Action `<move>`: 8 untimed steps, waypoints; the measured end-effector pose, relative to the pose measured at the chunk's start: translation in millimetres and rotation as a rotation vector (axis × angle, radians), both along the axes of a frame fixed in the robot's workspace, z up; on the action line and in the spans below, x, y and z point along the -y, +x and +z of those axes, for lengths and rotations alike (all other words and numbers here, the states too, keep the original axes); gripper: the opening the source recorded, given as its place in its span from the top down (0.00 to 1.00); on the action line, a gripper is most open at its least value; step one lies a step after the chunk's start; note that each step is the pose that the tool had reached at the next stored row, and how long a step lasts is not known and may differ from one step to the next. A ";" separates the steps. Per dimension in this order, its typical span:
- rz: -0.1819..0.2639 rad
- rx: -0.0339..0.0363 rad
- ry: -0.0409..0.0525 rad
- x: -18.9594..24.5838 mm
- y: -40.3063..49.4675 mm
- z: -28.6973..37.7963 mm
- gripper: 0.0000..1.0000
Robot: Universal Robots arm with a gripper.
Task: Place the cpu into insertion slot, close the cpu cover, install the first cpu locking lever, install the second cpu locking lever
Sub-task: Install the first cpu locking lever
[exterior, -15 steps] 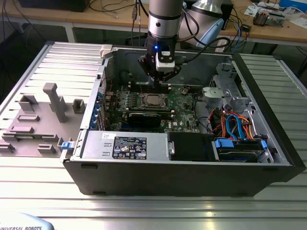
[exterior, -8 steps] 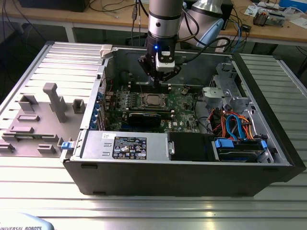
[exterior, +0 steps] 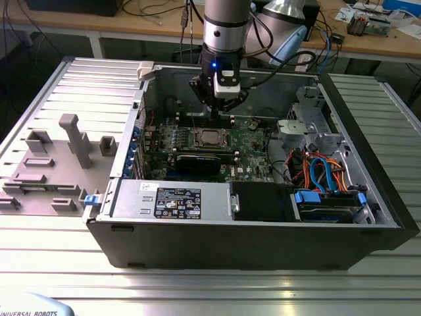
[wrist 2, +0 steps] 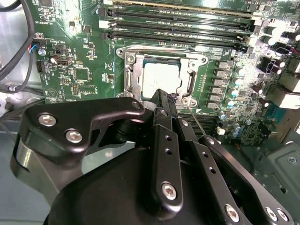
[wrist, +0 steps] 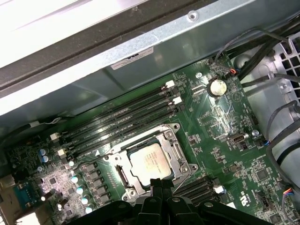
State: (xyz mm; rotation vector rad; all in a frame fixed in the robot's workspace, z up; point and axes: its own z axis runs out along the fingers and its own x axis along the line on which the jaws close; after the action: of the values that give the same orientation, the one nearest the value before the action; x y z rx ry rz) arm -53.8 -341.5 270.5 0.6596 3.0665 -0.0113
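Note:
The cpu (wrist 2: 161, 79) lies flat in the insertion slot (wrist 2: 132, 83), its silvery top facing up, on the green board. The cpu cover (wrist 2: 161, 50) lies down around the chip as a silver frame. My gripper (wrist 2: 163, 95) hangs just above the socket's near edge, fingers pressed together and shut, nothing visible between them. A thin wire lever (wrist 2: 197, 122) runs out from the socket corner beside the fingers. In the exterior view the gripper (exterior: 221, 110) sits over the cpu (exterior: 210, 137) inside the open case. The first wrist view has the cpu (wrist: 150, 161), cover (wrist: 174, 140) and gripper (wrist: 161, 190).
Black memory slots (wrist 2: 178, 21) run along one side of the socket. A black card (exterior: 197, 161) sits beside it, and a power supply (exterior: 171, 197) and bundled cables (exterior: 322, 168) fill the case front. Case walls (exterior: 151, 72) surround the board. Grey fixtures (exterior: 75, 135) stand at the exterior view's left.

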 end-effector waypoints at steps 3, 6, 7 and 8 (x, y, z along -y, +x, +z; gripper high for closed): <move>0.009 0.0000 0.0000 0.0 0.0 0.0 0.89; 0.030 0.0000 0.0000 0.0 0.0 0.0 0.89; 0.043 -0.0001 0.0000 0.0 0.0 0.0 0.89; 0.065 0.0000 0.0000 0.0 0.0 0.0 0.89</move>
State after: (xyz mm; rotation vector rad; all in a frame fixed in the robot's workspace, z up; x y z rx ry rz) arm -53.8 -341.5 270.5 0.5603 3.0859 -0.0111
